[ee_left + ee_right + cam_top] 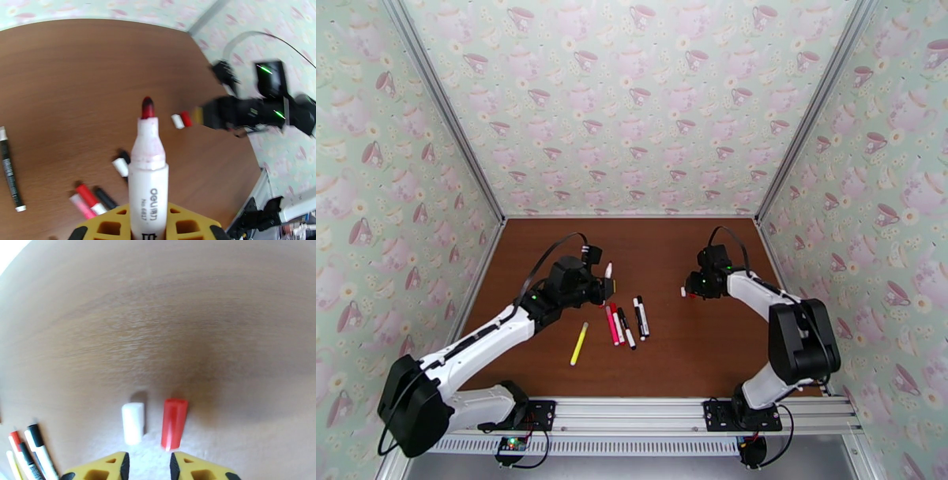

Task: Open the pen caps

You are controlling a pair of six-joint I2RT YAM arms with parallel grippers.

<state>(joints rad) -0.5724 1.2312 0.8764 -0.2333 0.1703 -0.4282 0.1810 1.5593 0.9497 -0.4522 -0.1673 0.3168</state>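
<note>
The brown table [695,347] carries a cluster of pens [626,322] near its middle, with a yellow pen [579,343] just left of them. The left claw [149,223] is clamped on an upright white pen [148,177] whose red tip is bare. The right claw [148,465] stands narrowly parted, nothing between its fingers. A red cap [174,428] and a white cap [133,423] lie side by side on the table just ahead of it

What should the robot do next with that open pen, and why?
Probably the right gripper picks up the red cap and puts it on the pen: its tip is bare, the red cap lies on the table before the open right gripper, and other pens look capped.
</note>
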